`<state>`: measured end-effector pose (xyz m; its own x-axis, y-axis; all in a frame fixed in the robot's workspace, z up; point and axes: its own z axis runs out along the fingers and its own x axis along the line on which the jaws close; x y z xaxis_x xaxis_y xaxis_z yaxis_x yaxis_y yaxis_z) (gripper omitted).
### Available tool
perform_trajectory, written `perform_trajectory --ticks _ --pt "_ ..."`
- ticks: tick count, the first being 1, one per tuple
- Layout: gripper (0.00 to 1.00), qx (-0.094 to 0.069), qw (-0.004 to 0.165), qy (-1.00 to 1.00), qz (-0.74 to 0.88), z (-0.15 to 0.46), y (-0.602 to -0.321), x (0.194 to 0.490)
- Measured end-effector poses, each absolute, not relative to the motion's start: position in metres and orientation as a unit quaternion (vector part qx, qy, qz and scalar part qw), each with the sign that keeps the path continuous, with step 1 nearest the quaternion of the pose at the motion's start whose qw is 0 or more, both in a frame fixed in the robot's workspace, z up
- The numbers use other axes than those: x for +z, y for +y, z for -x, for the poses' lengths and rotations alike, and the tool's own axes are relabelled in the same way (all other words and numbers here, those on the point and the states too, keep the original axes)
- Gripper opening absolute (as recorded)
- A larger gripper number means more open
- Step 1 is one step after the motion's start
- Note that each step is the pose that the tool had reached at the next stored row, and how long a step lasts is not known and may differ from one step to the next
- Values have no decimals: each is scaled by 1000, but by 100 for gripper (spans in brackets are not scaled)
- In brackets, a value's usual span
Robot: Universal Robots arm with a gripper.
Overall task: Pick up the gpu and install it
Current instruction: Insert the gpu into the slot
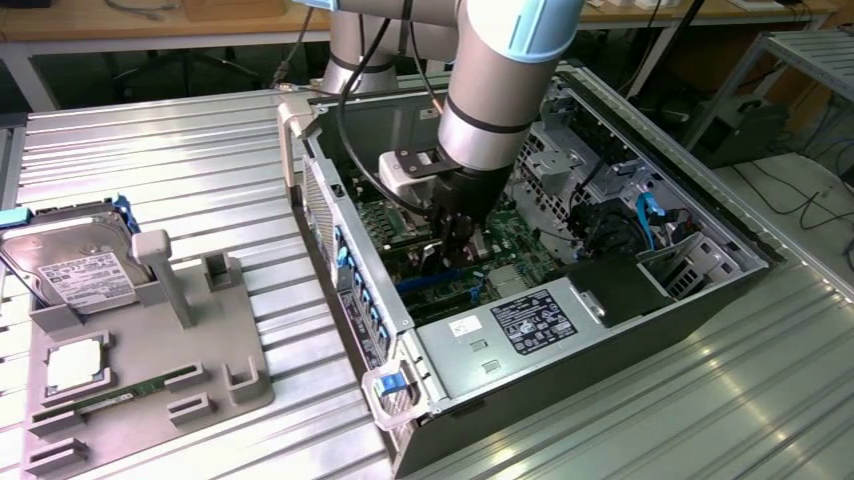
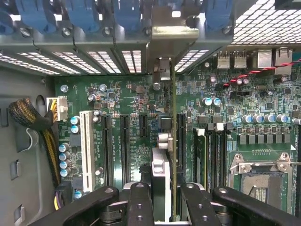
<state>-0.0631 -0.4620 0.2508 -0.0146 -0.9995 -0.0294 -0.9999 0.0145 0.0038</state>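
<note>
The gpu (image 2: 173,141) shows edge-on in the wrist view as a thin dark card, its silver bracket (image 2: 163,33) up against the case's rear slot openings. My gripper (image 2: 165,195) is shut on it, one black finger (image 2: 141,200) on each side of the card. The card stands upright over the motherboard (image 2: 131,99), in line with a long expansion slot. In the exterior view my gripper (image 1: 458,238) reaches deep into the open computer case (image 1: 694,270), low over the motherboard. Whether the card's edge sits in the slot I cannot tell.
A grey fixture tray (image 1: 227,390) lies at the exterior view's left with a hard drive (image 1: 67,265), a processor (image 1: 78,362) and a green memory stick (image 1: 118,394). Inside the case are the power supply (image 1: 534,320), drive cages (image 1: 574,160), cables and the processor socket (image 2: 256,174).
</note>
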Motion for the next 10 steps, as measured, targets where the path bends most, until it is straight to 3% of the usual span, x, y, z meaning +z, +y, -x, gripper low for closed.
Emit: perform_trajectory --ticks 10 --pt "28 10 11 712 702 64 -461 248"
